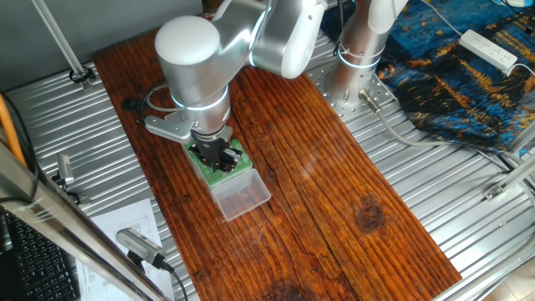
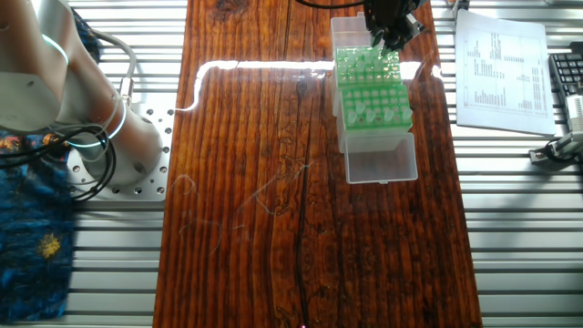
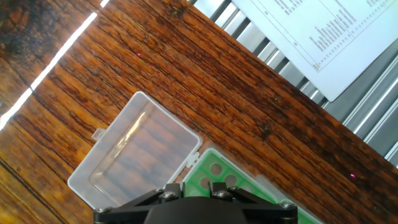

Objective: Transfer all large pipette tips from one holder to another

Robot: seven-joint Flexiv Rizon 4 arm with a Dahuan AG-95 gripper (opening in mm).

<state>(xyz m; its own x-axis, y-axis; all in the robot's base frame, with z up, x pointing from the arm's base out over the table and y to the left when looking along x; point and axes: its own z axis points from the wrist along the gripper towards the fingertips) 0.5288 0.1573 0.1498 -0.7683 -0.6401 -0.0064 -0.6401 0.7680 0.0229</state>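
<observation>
A green rack (image 2: 372, 91) with a grid of round holes stands on the wooden board. Pale-green large pipette tips (image 2: 364, 64) stand wide end up in its far rows, and a few more tips (image 2: 360, 111) stand in the near rows. My gripper (image 2: 388, 35) hangs over the far right corner of the rack, fingers pointing down at it. In the fixed view from the other side, the gripper (image 1: 220, 155) and wrist hide most of the rack (image 1: 224, 164). The hand view shows only a corner of the rack (image 3: 217, 174) and the finger mounts; the fingertips are hidden.
The rack's clear lid (image 2: 381, 162) lies open on the board beside it, also in the hand view as lid (image 3: 134, 155). A printed sheet (image 2: 501, 64) and a keyboard (image 2: 567, 77) lie on the metal table past the board's edge. The robot base (image 2: 118, 137) stands opposite.
</observation>
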